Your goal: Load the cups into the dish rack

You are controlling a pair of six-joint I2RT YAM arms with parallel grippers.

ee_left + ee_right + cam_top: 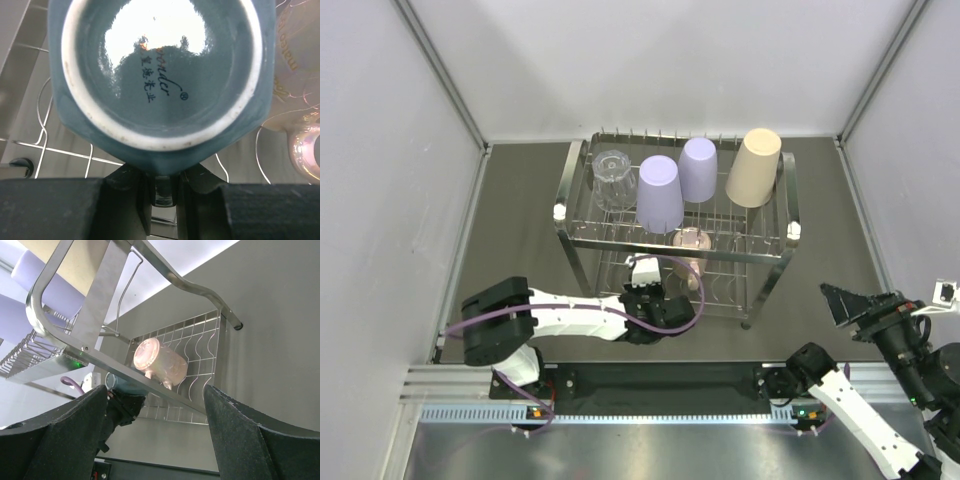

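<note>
The teal mug (160, 75) fills the left wrist view bottom-on, over the wires of the dish rack's lower tier (65, 152). My left gripper (164, 176) is shut on its handle. From above, the left gripper (663, 296) reaches under the dish rack (775, 262) at its front. The pink mug (692, 240) stands upside down on the lower tier, just right of the teal mug (121, 382). On the top tier stand a clear glass (612, 177), two lavender tumblers (659, 193) (698, 168) and a beige tumbler (754, 167), all upside down. My right gripper (842, 304) hangs open and holds nothing, well off to the rack's right.
The rack's tube frame (47, 325) and front rail cross the right wrist view, with the pink mug (157, 362) behind the rail. White walls enclose the dark table (520, 230) on three sides. The arm bases sit on a metal rail (650, 385) at the near edge.
</note>
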